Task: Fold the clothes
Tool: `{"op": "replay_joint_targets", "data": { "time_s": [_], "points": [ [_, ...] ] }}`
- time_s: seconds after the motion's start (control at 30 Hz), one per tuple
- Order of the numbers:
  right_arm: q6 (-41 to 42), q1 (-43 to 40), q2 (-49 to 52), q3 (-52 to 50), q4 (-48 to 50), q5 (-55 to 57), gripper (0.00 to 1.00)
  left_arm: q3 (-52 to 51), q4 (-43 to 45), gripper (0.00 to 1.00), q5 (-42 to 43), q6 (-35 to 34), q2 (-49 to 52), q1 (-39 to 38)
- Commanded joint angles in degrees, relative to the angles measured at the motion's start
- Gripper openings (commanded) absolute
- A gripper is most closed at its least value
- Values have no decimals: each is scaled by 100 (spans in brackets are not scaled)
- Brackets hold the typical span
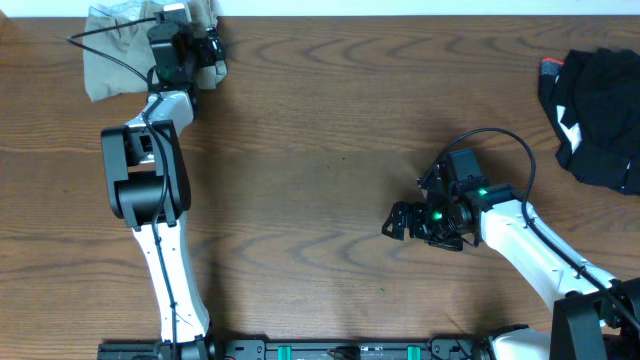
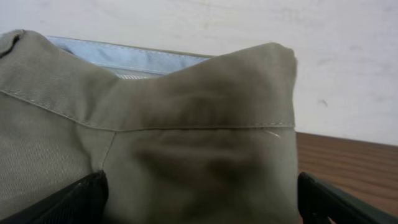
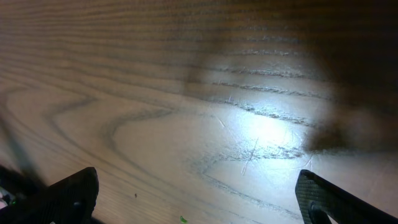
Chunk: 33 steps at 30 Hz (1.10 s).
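The khaki shorts (image 1: 115,55) are lying folded in the far left corner of the worktop (image 1: 330,120), set against the white wall (image 2: 249,25). In the left wrist view a stitched seam is running across the cloth, and a strip of pale blue lining (image 2: 124,59) is showing at the top.

The left pincer (image 1: 198,38) is reaching into that bundle. Its jaws are standing wide apart, with a hump of khaki cloth sitting between them, and they are not clamping it.

A black garment (image 1: 600,110) with small white patches is lying in a loose pile at the far right edge, well apart from the shorts.

The right pincer (image 1: 395,222) is hovering over bare wood near the middle right. It is also standing wide apart and holding nothing.

Folding the shorts seems to be done: the step in hand looks like settling them in the corner. The next move probably calls for the left jaws to smooth the cloth and leave it in the corner.
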Motion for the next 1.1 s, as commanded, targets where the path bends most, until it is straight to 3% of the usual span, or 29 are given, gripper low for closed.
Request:
{"op": "replay_joint_targets", "data": {
  "time_s": [0.0, 0.37, 0.57, 1.07],
  "points": [
    [-20, -37, -76, -9, -35, -125, 99, -2, -105, 98, 374, 44, -273, -142],
    [-127, -37, -76, -9, 24, -122, 99, -2, -85, 98, 114, 63, -1248, 245],
    [-125, -37, -76, -9, 26, -96, 99, -4, -323, 98, -796, 63, -1189, 562],
    [-70, -37, -76, -9, 107, -105, 99, -2, -398, 98, -570, 57, -448, 866]
  ]
}}
